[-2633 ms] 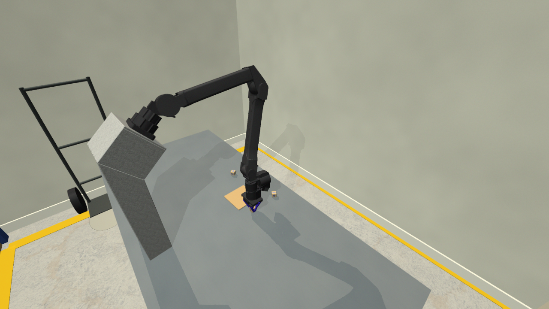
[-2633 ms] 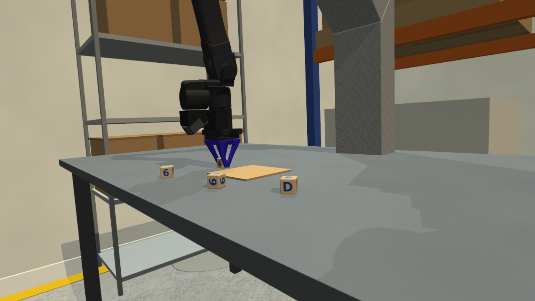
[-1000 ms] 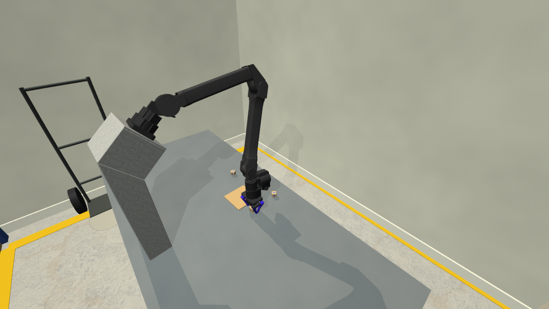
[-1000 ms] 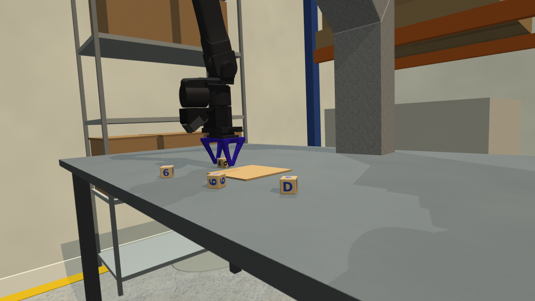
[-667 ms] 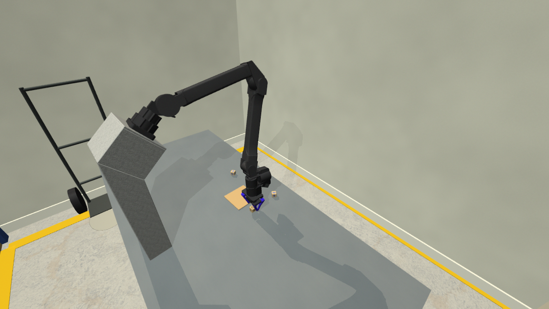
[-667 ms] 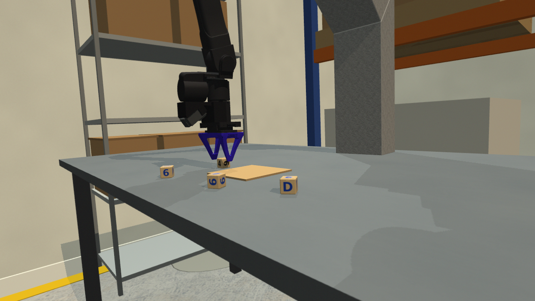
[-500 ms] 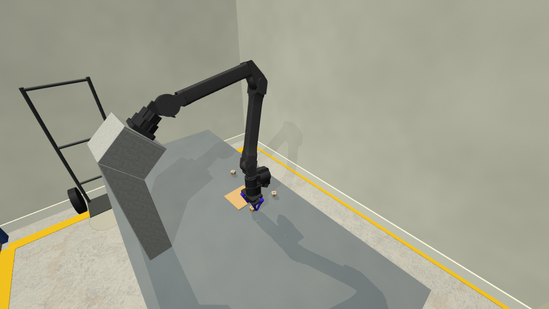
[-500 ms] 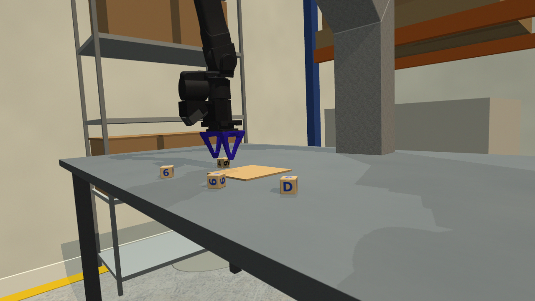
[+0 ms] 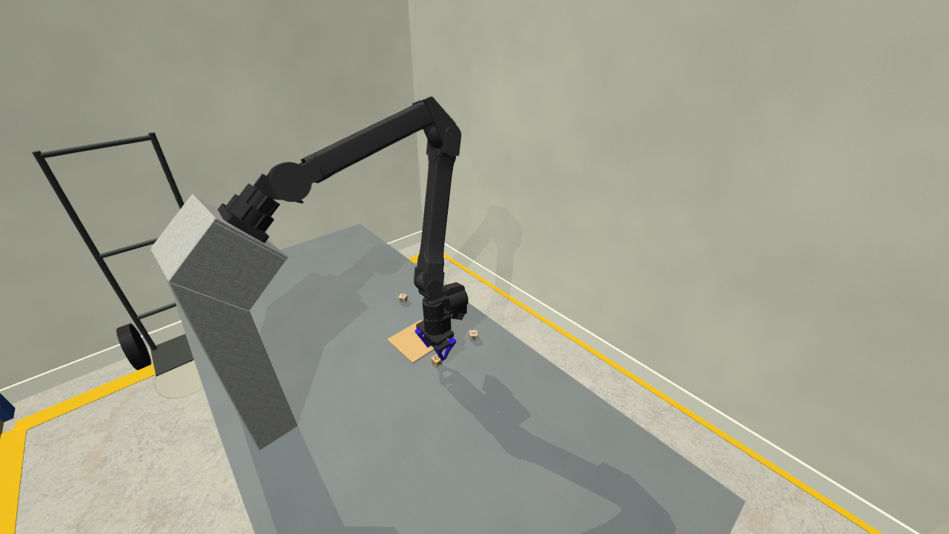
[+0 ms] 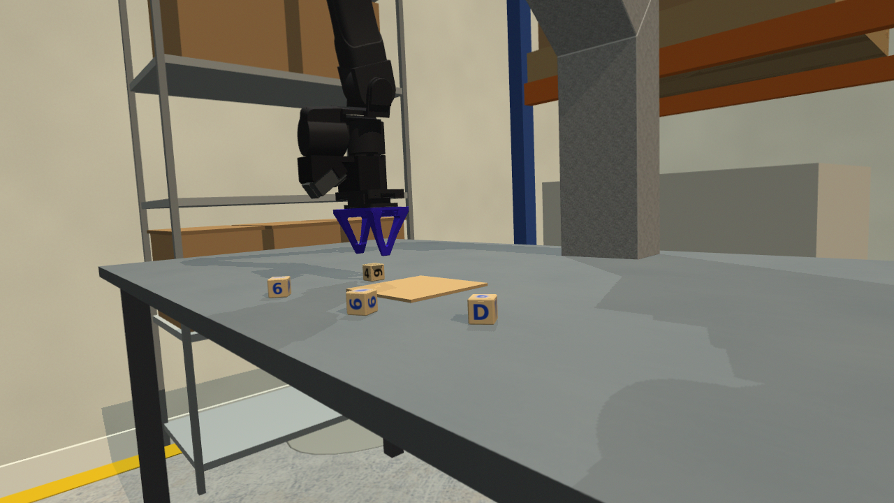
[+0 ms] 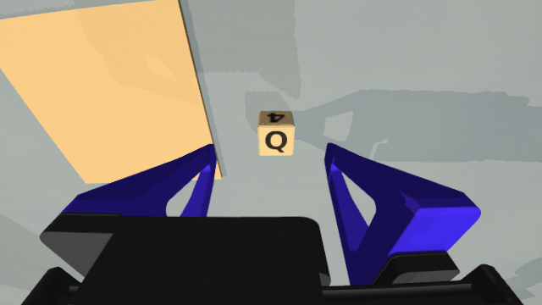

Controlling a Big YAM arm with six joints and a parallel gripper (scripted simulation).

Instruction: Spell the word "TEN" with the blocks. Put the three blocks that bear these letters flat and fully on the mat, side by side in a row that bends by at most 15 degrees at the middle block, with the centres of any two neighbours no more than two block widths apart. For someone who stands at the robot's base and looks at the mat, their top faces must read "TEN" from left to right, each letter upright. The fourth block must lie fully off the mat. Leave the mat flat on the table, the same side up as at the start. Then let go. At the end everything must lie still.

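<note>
Top, Q block: the Q block (image 9: 436, 360) (image 10: 373, 272) (image 11: 276, 140) sat just off the middle of one side of the tan mat (image 9: 405, 342) (image 10: 431, 287) (image 11: 127, 127), on the grey desk (image 9: 398, 451) (image 10: 531, 350) (image 11: 381, 51).
Top, other blocks: two more pale wooden cubes showed off the mat, their faces too small to read; the arm probably hid the fourth.
Top, risk: with the pincer (image 9: 436, 351) (image 10: 372, 253) (image 11: 270, 152) so near the mat's edge, a low sideways sweep could have dragged the mat.
Exterior, pincer: open, holding nothing, its tips above the Q block.
Exterior, faces: the Q block bore dark characters, a 4 and a 9 or 6; the D block (image 10: 482, 309), the double-6 block (image 10: 361, 302) and the single-6 block (image 10: 279, 287) wore blue ones.
Exterior, risk: all four cubes stood off the mat, and side faces gave no sure clue to the tops; a wrong guess would have misspelt TEN.
Wrist, Q block: light top with an upright-looking Q, shaded side with a 4 turned over, sharp edges, lying flat between and below the spread fingers.
Wrist, risk: Q has no place in TEN, so carrying this cube over with that face up would have spoiled the word; an off-centre descent could have knocked it askew.
</note>
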